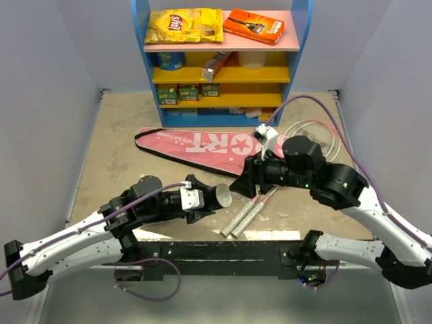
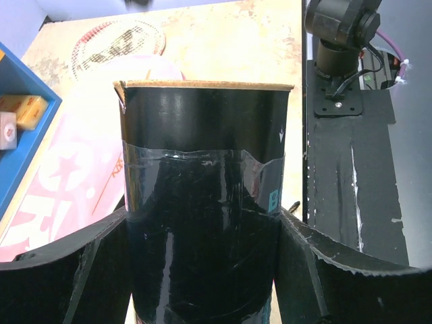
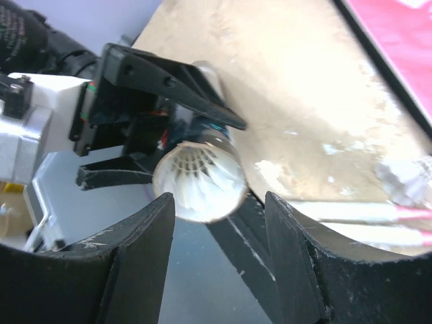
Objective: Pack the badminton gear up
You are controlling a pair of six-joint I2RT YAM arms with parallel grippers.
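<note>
My left gripper (image 1: 206,198) is shut on the long black tube (image 1: 214,197), holding it level above the table with its open end pointing right. In the left wrist view the tube (image 2: 202,196) fills the space between my fingers (image 2: 307,270). The white shuttlecock (image 3: 202,179) sits inside the tube's mouth. My right gripper (image 1: 241,183) is open and empty just in front of that mouth, and its fingers (image 3: 297,263) stand apart from it. Two rackets lie on the table, handles (image 1: 246,216) near, heads (image 1: 312,135) far right. The pink SPORT bag (image 1: 202,145) lies flat behind.
A blue shelf (image 1: 138,61) stands at the back, with the yellow crisp packet (image 1: 183,25) and the orange box (image 1: 254,25) on top. A black board (image 1: 223,251) runs along the near edge between the arm bases. The racket handles (image 3: 364,219) lie just nearer than my right gripper.
</note>
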